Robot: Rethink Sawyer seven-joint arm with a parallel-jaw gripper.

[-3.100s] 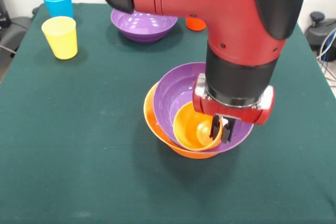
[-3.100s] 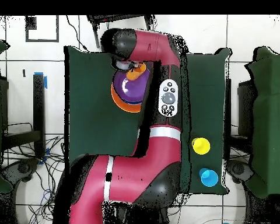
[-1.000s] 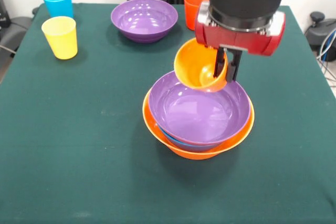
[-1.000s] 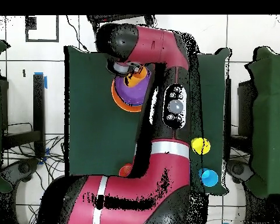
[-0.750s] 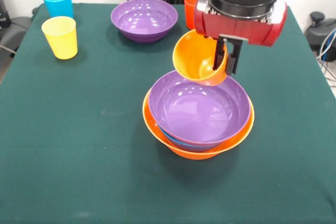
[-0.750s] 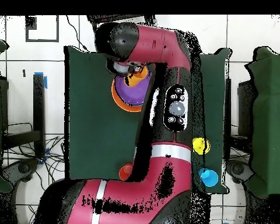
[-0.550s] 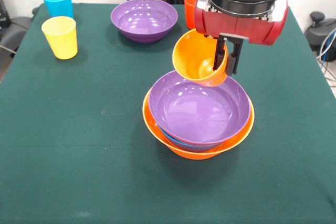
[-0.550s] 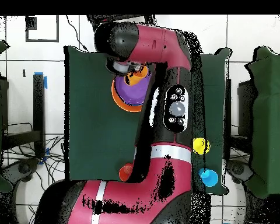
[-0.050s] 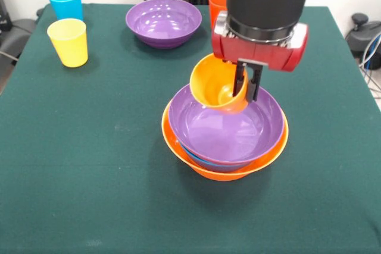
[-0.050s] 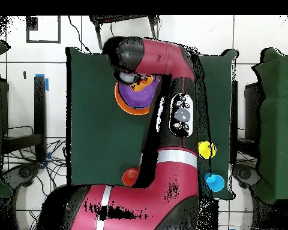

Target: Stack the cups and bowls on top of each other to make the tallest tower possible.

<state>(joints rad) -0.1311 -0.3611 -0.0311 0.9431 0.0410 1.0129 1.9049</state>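
- Leftmost, front view: light blue cup (image 9: 65, 2) upright at the far left corner of the green table (image 9: 89, 165); yellow cup (image 9: 68, 41) upright just in front of it, near but not touching.
- Next right: lone purple bowl (image 9: 163, 22) at the far side, upright, empty, well apart from the stack.
- Centre: tower (image 9: 225, 132) is a large orange bowl (image 9: 221, 172) as base, a sliver of blue rim showing inside it, then a second purple bowl (image 9: 226, 124) nested on top, mouth up.
- Above the tower's far rim: orange cup (image 9: 216, 82), tilted with its mouth facing the camera, lifted off the table, low over the nested purple bowl; cannot tell if it touches.
- Gripper (image 9: 246, 82) is closed on the orange cup's right wall, one finger inside, one outside.
- Behind the arm (image 9: 268, 4): red-orange cup (image 9: 218, 5), mostly hidden, at the far edge.
- Overhead view: arm (image 10: 170, 120) covers part of the table; tower (image 10: 133, 96) peeks out beside it.
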